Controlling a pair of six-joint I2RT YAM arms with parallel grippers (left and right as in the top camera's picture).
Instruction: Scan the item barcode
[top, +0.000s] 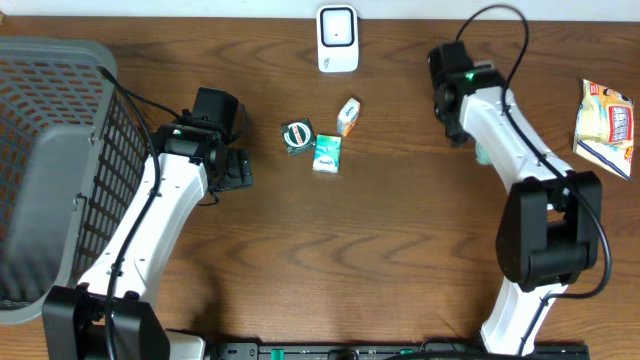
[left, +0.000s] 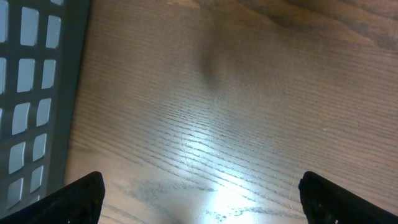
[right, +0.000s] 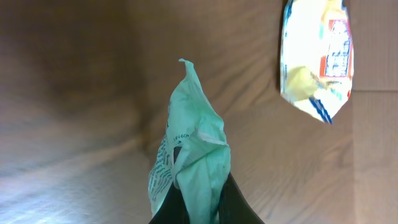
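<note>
The right hand (right: 199, 210) is shut tight on a light green packet (right: 189, 143). The dark fingers (right: 239, 208) pinch its lower end, and the crinkled packet sticks out past them, with small black print down one side. On the brown counter (top: 380, 240) beyond it lies a yellow snack bag (right: 314, 56).

From above, the right hand sits near the back of the counter. The white scanner (top: 338, 38) stands at the back edge, off to one side of the hand and not touching it. Only a tiny bit of green shows under the arm there.

In the middle of the counter lie three small things close together: a square green packet (top: 297, 134), a green and white pack (top: 327, 153) and a little box (top: 348, 117).

The left hand (left: 200, 196) is wide open and holds nothing. Its two black fingers (left: 81, 199) are far apart over bare wood. A grey basket (top: 60, 150) stands just beside that arm.
</note>
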